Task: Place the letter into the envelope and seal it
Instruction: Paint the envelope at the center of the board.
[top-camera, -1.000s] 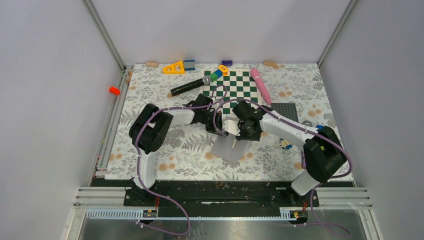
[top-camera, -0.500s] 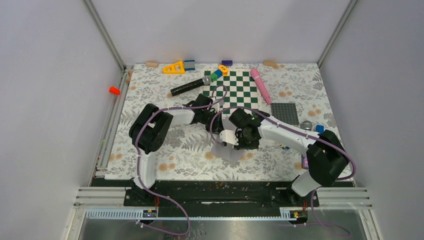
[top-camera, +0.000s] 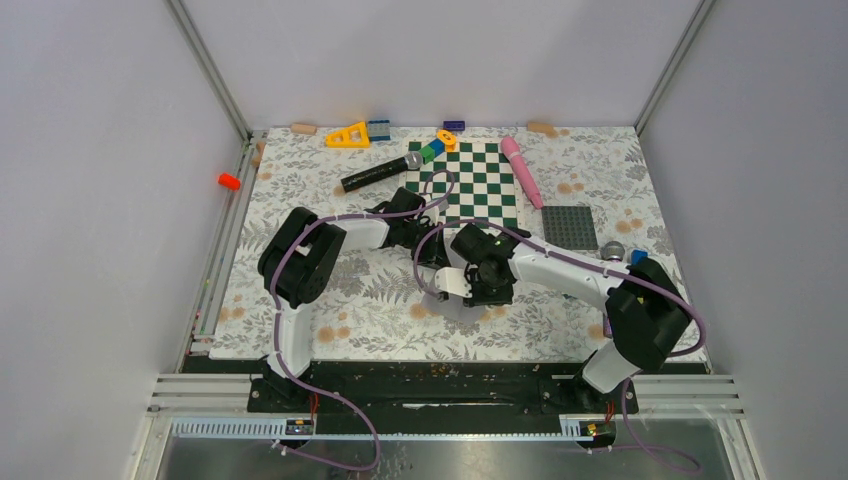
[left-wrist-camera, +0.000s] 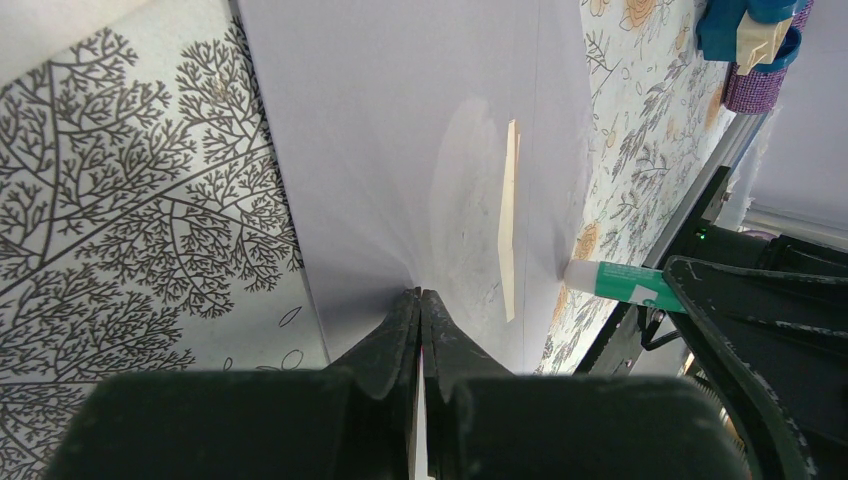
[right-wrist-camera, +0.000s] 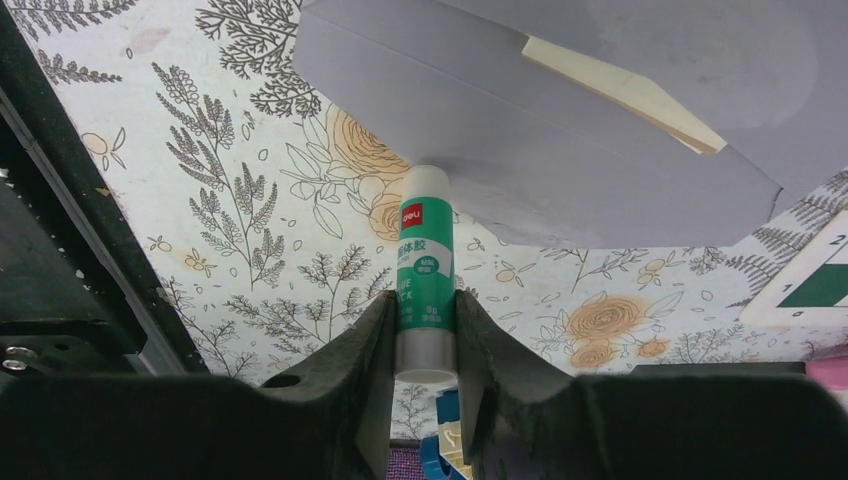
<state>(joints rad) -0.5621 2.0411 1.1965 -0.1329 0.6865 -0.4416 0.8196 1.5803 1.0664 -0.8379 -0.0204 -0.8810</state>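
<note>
Floral tablecloth (top-camera: 370, 310), left gripper (left-wrist-camera: 420, 300) pinched shut on grey envelope (left-wrist-camera: 400, 150), right gripper (right-wrist-camera: 422, 300) clamping green glue stick (right-wrist-camera: 424, 250), its white tip at the envelope's edge

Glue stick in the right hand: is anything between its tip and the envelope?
Nothing visible. The glue stick, clamped in the right hand, points straight at the envelope, its white end right at the paper's edge; contact is unclear. The left hand pinches the envelope at another edge.

My floral table (top-camera: 300, 300) carries, far side: checkerboard mat (top-camera: 470, 185), black microphone (top-camera: 380, 172), pink pen (top-camera: 522, 170), grey studded plate (top-camera: 570, 226), yellow triangle (top-camera: 348, 135).
</note>
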